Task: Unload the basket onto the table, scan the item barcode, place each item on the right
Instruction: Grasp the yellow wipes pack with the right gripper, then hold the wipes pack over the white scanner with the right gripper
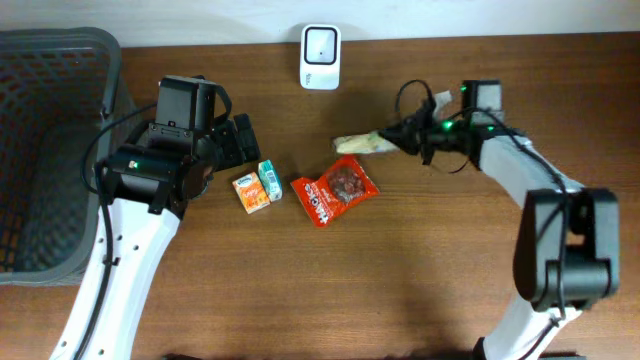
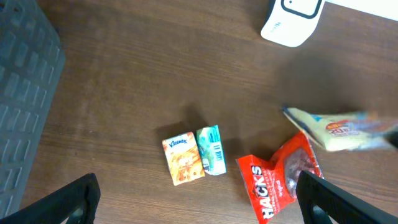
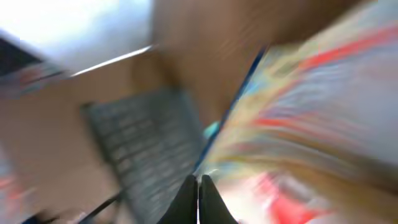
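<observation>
Right gripper was clamped on yellow packet near scanner, on its right-arm side, left gripper fingers wide, empty; grasp step, next probably needed packet turned to face scanner.

The table is matt wood, the red packet glossy plastic, the white scanner smooth plastic.
</observation>
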Robot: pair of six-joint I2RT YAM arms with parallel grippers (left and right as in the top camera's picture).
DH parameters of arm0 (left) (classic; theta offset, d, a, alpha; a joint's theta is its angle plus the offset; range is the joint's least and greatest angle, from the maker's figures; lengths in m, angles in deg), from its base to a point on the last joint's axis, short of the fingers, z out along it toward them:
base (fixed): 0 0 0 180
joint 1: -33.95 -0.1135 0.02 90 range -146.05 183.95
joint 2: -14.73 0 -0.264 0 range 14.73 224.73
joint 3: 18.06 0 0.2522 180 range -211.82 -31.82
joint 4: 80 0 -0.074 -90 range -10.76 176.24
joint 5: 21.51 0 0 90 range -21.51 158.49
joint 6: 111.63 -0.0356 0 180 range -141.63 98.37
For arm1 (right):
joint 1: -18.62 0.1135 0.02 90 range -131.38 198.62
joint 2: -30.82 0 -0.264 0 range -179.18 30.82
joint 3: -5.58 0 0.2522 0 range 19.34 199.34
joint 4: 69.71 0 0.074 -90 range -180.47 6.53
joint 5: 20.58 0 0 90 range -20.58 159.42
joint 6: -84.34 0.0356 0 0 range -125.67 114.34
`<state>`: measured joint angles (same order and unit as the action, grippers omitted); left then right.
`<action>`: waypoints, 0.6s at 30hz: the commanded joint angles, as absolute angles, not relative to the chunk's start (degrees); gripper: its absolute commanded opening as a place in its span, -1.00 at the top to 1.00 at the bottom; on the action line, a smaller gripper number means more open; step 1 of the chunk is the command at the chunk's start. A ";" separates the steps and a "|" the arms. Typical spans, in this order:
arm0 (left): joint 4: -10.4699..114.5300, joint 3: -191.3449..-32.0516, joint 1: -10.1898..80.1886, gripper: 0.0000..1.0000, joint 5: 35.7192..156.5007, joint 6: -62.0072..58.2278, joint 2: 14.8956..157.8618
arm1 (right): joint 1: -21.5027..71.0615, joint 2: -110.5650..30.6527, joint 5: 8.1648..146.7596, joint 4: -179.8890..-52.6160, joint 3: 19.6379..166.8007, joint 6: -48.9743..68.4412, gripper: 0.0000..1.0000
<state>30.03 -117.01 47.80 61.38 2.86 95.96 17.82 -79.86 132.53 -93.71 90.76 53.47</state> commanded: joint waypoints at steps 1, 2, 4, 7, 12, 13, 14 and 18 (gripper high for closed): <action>30.10 -117.16 47.64 -0.99 61.14 2.54 95.77 | 18.01 -76.25 148.57 -93.47 92.51 67.35 0.92; 30.12 -117.16 47.64 -0.98 61.14 2.54 95.77 | 18.01 -76.25 148.46 -93.49 92.53 67.48 0.92; 30.10 -117.16 47.64 -0.98 61.16 2.54 95.77 | 18.01 -76.25 147.39 -86.69 92.53 64.11 0.92; 30.10 -117.16 47.64 -0.98 61.14 2.54 95.77 | 18.01 -74.24 147.42 -70.67 92.99 59.26 0.47; 30.10 -117.16 47.64 -0.98 61.14 2.54 95.77 | 17.99 -73.41 132.66 -67.11 98.34 50.76 -0.95; 30.10 -117.16 47.64 -0.99 61.14 2.54 95.77 | 17.99 -73.41 127.57 -70.98 98.37 46.78 -0.98; 30.10 -117.16 47.64 -0.98 61.14 2.54 95.77 | 18.01 -73.41 118.26 -81.31 99.02 37.54 -0.98; 30.10 -117.16 47.64 -0.98 61.14 2.54 95.77 | 19.81 -73.41 83.22 -125.86 113.80 0.55 -0.98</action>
<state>29.83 -117.01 47.80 61.38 2.86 95.94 18.19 -74.52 103.26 -119.21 106.85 21.60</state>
